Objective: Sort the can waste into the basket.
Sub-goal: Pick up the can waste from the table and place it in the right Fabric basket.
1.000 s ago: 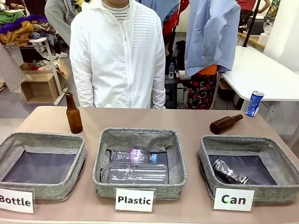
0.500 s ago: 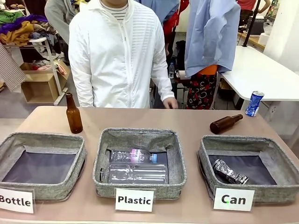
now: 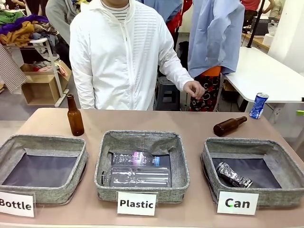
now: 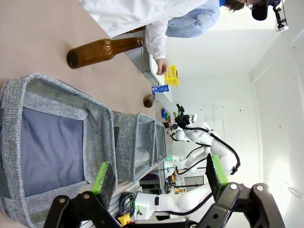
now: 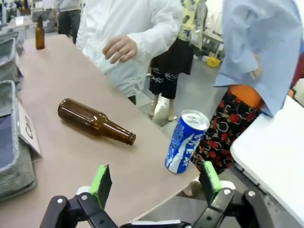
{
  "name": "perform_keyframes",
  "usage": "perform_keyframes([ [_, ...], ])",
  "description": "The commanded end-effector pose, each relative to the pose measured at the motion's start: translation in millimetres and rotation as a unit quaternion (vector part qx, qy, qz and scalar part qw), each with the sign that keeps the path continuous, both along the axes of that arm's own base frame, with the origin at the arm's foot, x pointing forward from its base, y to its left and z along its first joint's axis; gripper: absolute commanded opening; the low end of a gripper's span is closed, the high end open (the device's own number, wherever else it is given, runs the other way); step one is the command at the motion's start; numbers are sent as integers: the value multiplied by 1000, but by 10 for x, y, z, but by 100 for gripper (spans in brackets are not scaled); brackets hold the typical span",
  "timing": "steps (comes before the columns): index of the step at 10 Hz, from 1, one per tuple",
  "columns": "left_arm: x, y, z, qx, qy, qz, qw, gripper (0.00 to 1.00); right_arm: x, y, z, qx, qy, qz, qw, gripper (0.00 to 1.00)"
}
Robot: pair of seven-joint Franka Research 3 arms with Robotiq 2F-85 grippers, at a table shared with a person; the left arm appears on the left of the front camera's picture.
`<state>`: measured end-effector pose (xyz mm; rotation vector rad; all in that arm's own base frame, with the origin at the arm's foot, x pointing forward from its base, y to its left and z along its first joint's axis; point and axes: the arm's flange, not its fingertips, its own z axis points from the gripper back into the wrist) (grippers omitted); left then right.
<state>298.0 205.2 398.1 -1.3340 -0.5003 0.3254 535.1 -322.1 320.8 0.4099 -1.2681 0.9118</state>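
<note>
A blue can [image 3: 259, 105] with white lettering stands upright at the table's far right corner. In the right wrist view the blue can [image 5: 186, 141] is just ahead of my right gripper [image 5: 156, 183], which is open and holds nothing. One of its green pads [image 3: 300, 112] pokes in at the front view's right edge. A crushed silver-and-black can [image 3: 233, 175] lies inside the grey basket [image 3: 209, 161] behind the "Can" card [image 3: 237, 203]. My left gripper [image 4: 159, 174] is open and empty beside the "Bottle" bin [image 4: 52, 137].
The person in a white jacket stands at the far side with a hand [image 3: 194, 89] raised toward the right. A brown bottle [image 3: 229, 125] lies behind the Can basket. Another brown bottle [image 3: 74, 116] stands far left. The Plastic bin [image 3: 107, 161] holds clear bottles.
The person's hand came out from beside the body and rose to the right. A green pad has appeared at the front view's right edge. Cans and bottles stayed put.
</note>
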Motion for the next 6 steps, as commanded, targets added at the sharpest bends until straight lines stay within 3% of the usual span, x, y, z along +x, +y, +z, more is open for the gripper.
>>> perform_keyframes([
  [1,0,-8,5,1,-13,-3,1000,100,259,39,-89,5,12,46,999,100],
  [2,0,-8,5,1,-13,-3,1000,100,249,12,-89,4,17,35,999,100],
  [3,0,-8,5,1,-13,-3,1000,100,-71,-143,140,12,47,20,999,100],
  [4,0,-8,5,1,-13,-3,1000,100,-667,-406,539,54,86,17,995,100],
  [5,0,-8,5,1,-13,-3,1000,100,-1285,-636,907,138,93,17,986,100],
  [6,0,-8,5,1,-13,-3,1000,100,-1802,-865,1152,195,97,-22,976,100],
])
